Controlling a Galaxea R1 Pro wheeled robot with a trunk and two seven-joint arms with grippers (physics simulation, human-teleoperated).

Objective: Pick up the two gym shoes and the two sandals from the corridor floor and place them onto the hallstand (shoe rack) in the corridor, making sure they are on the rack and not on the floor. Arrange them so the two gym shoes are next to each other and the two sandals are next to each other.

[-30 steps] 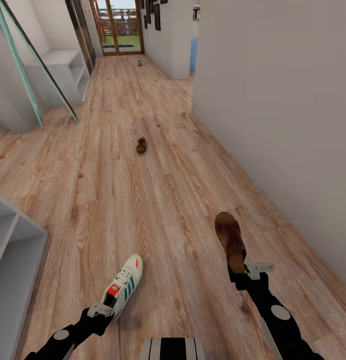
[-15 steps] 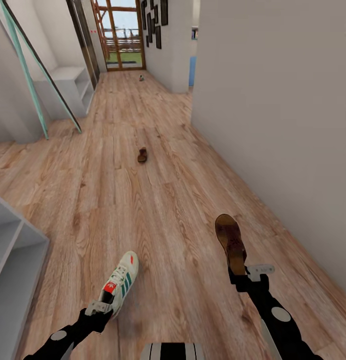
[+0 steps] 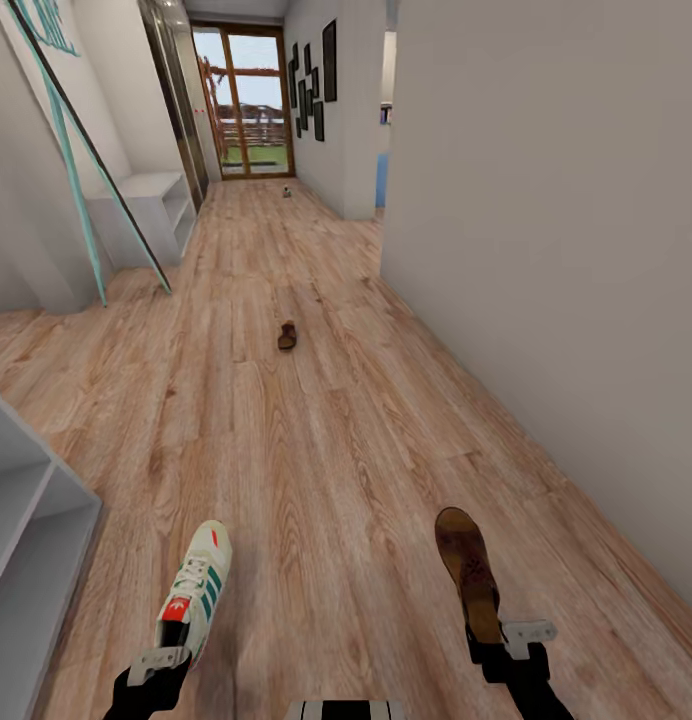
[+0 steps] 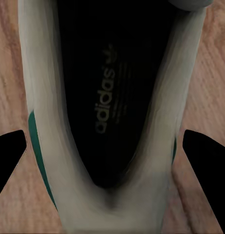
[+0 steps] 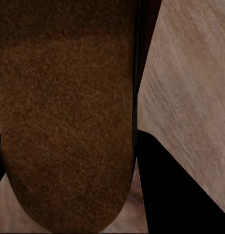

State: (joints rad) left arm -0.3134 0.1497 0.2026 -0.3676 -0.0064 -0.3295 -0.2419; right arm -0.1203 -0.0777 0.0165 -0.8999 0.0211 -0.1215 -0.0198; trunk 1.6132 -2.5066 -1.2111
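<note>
The light brown wood-plank corridor floor [image 3: 326,440] lies open ahead between the plain grey wall [image 3: 566,250] on the right and the light-grey open-shelved rack [image 3: 26,530] at near left. One flat dark brown sandal [image 3: 287,335] lies mid-corridor. A slanted teal and dark open frame narrows the far left side.

Plain light-grey wall [image 3: 546,250] along the right side of the corridor, ending in a corner partway down. Dark picture frames [image 3: 316,85] in a staggered group on the far wall section. Wood-framed glass door [image 3: 244,100] at the corridor's end, with greenery and a fence visible through it. Teal slanted rails [image 3: 71,160] at the left. Blue panel [image 3: 383,180] beyond the wall corner.
</note>
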